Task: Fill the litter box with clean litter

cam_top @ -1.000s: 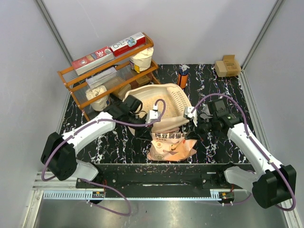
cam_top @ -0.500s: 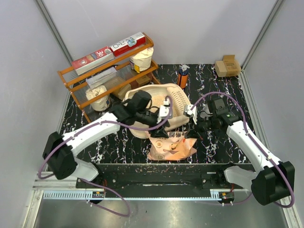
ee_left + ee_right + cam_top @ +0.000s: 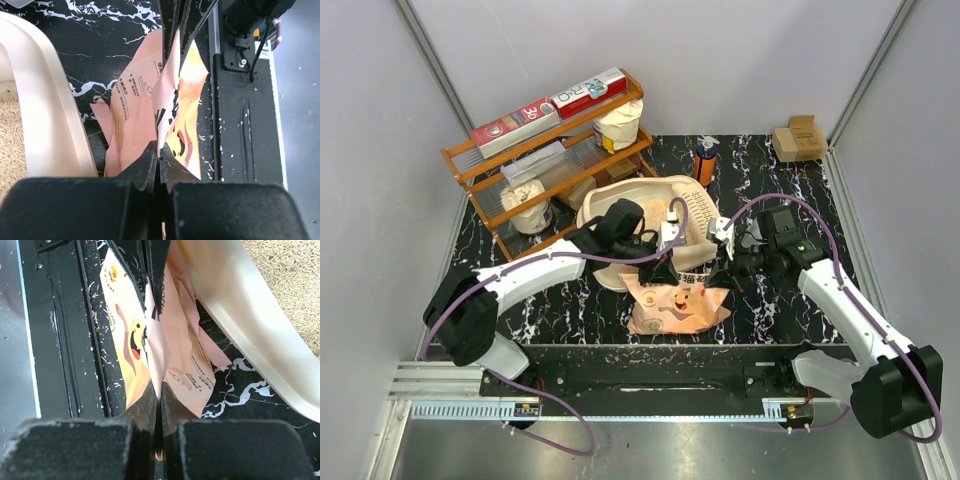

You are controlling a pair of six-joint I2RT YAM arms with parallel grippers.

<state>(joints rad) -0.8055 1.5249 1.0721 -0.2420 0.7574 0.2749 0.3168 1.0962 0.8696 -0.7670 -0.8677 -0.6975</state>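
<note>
The left gripper (image 3: pixel 159 157) and right gripper (image 3: pixel 159 390) each clamp tight on the peach bag (image 3: pixel 678 305); the litter box (image 3: pixel 50 110), holding clean litter (image 3: pixel 290 270), lies at its twelve o'clock

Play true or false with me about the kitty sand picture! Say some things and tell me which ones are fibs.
1. The left end effector and the right end effector both pinch the peach-orange bag. True.
2. The litter box is empty. False: tan litter lies in it.
3. The bag lies inside the litter box. False: it is outside, by the near rim.
4. A cardboard box sits in the far right corner of the table. True.
</note>
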